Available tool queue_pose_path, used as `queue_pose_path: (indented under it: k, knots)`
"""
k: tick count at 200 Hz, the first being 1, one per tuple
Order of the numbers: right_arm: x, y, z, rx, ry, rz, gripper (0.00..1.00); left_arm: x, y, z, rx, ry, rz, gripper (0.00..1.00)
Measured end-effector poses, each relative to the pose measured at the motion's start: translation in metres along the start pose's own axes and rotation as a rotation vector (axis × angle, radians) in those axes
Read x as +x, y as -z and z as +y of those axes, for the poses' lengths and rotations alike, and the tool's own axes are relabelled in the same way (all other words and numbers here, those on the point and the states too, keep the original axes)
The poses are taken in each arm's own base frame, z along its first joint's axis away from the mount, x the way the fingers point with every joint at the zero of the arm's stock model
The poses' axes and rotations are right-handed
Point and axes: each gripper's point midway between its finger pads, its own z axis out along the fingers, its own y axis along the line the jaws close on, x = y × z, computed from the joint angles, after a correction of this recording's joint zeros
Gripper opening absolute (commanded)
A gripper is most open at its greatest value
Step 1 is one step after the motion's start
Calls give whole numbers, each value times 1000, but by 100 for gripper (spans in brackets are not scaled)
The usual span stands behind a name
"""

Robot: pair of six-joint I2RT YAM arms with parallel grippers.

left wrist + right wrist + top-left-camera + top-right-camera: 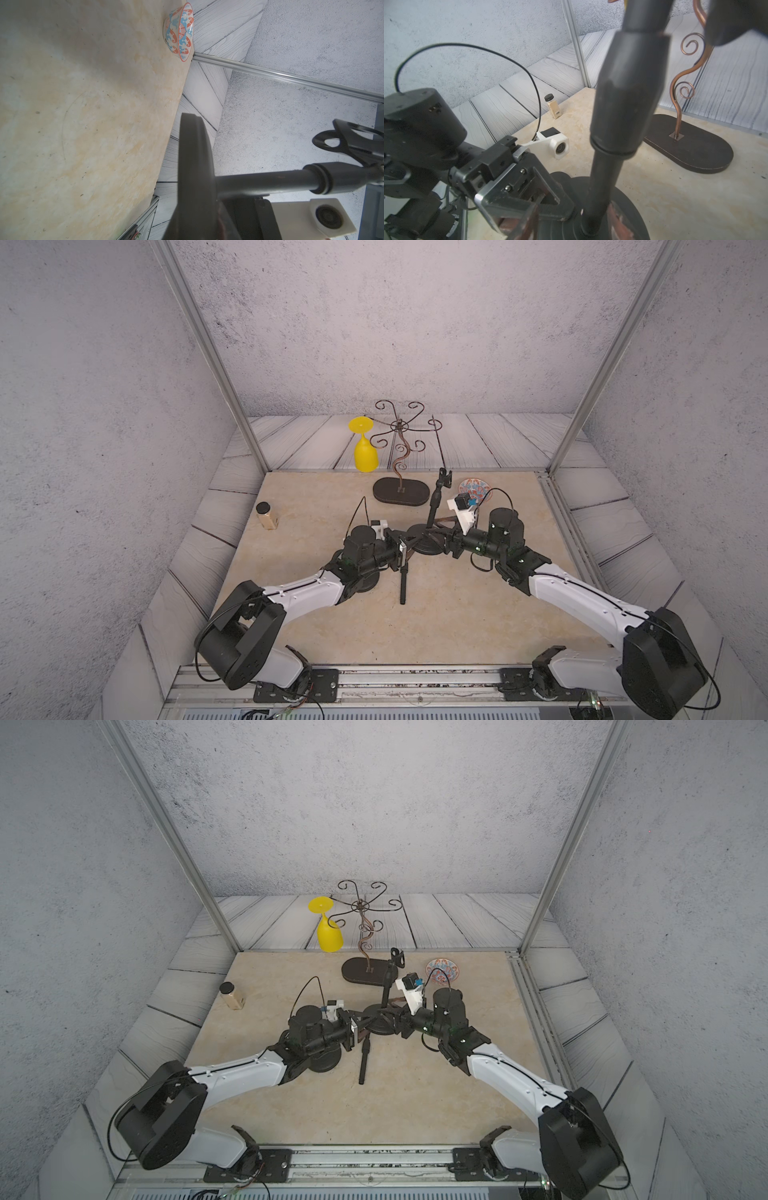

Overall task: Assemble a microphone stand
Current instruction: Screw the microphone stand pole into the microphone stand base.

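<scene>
1. Top views, both, show a beige stone-patterned surface (457,614) that carries most items listed below.
2. Two arms reach inward from the near edge and meet at mid-surface.
3. The microphone stand (432,510) is held above mid-surface between the two grippers. Its round base (426,549) is off the surface, its pole (434,506) rises from the base centre, and its clip (445,477) is at the top.
4. The wire stand (401,491), with an oval base and curled arms, is behind the microphone stand and apart from it.
5. A dark disc (324,1060) lies partly hidden under the left arm.
6. The left gripper (409,545) is clamped on the rim of the round base. The right wrist view confirms its jaws are closed over that edge (566,209).
7. The right gripper (438,533) is at the foot of the pole, opposite the left one. Its jaws are parted.
8. A yellow goblet (365,452) is upside down, foot uppermost, beside the wire stand. I cannot tell whether it hangs or stands.
9. A black rod (403,580) lies loose on the surface, just in front of the left gripper.
10. A patterned bowl (473,489) is behind the right wrist.
11. A spice jar (266,516) stands near the left edge, well apart from the rest.
</scene>
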Motion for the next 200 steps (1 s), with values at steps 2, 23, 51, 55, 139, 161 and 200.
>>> queue_pose_path:
  k: [2, 23, 51, 55, 139, 161, 200]
  knots:
    - [1, -1, -1, -3, 0, 3, 49, 0, 0, 0, 1, -1, 0, 0]
    - [11, -8, -7, -28, -9, 33, 45, 2, 2, -4, 9, -3, 5, 0]
    - [13, -15, -10, -54, -15, 39, 34, 4, 4, -8, 17, -8, 8, 0]
    - [12, -16, -10, -58, -15, 36, 30, 4, 4, -8, 18, -9, 8, 0]
    - [14, -29, -10, 68, -106, -21, 0, -3, 5, -3, -4, 1, -19, 0]
    - [17, -36, -11, 301, -154, -24, 0, -8, 6, 2, -20, 3, -35, 0]
    - [11, -40, -15, 645, -251, -14, 1, -13, 7, -3, 1, -6, -55, 0]
